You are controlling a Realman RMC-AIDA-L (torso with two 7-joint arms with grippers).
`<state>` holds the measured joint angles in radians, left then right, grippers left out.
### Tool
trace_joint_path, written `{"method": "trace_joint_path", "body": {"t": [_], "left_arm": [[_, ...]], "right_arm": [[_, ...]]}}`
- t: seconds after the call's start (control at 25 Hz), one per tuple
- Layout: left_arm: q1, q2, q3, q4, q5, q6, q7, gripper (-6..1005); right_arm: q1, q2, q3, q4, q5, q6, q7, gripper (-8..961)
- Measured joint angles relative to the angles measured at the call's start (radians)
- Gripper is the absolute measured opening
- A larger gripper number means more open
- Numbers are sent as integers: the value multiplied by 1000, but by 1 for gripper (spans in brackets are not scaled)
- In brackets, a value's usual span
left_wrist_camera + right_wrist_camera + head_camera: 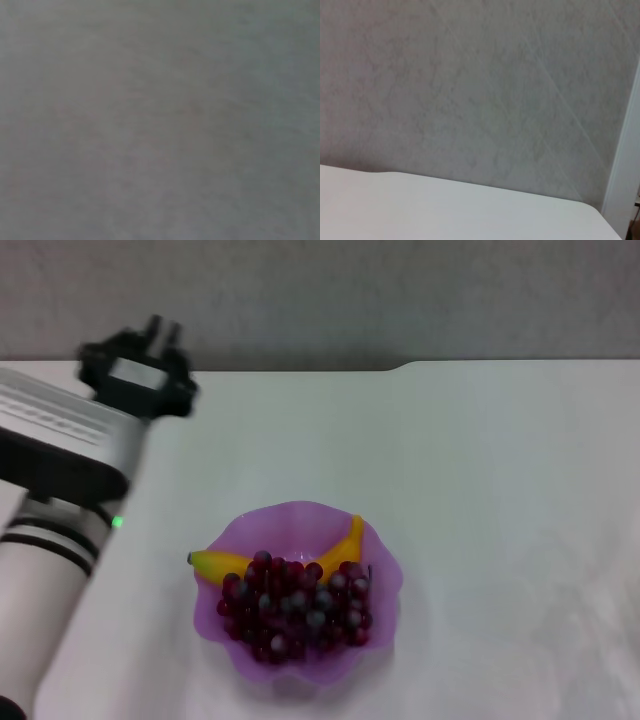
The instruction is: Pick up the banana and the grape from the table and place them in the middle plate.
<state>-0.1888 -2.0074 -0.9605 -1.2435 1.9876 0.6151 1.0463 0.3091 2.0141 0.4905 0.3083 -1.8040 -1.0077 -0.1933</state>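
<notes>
Head view: both fruits in the middle plate (385,560), near centre of the table (500,490).
Banana (340,545): along the far side.
Grape (295,615): piled nearer.
Left gripper (140,365): far left (opening cannot be told).
Left: nothing, apparently.

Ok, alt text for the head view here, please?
A purple scalloped plate on a white table holds a yellow banana with a bunch of dark red grapes lying over it. The left arm is raised at the left edge, its gripper near the table's far edge.
</notes>
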Motion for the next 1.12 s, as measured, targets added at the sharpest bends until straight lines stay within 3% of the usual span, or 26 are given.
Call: {"method": "trace_joint_path", "body": {"t": [0.16,0.28,0.48,0.64,0.84,1.12], "left_arm": [[8,7,-96,58,123,42,-255,199],[17,32,-159,141,281,98,-541,124],[-20,82,-230,491,603,372,-1162,14],[-114,84,-276,850,758,568,-1460,15],[-163,52,-273,1046,798,583,-1454,12],[-146,2,-280,1069,795,588,-1337,11]], "right_arm": [[2,0,0,-1,0,0,0,22],[1,0,5,-2,0,0,0,22],[5,0,9,-8,0,0,0,22],[4,0,11,-12,1,0,0,22],[4,0,13,-17,1,0,0,22],[5,0,13,-50,2,-4,44,22]]}}
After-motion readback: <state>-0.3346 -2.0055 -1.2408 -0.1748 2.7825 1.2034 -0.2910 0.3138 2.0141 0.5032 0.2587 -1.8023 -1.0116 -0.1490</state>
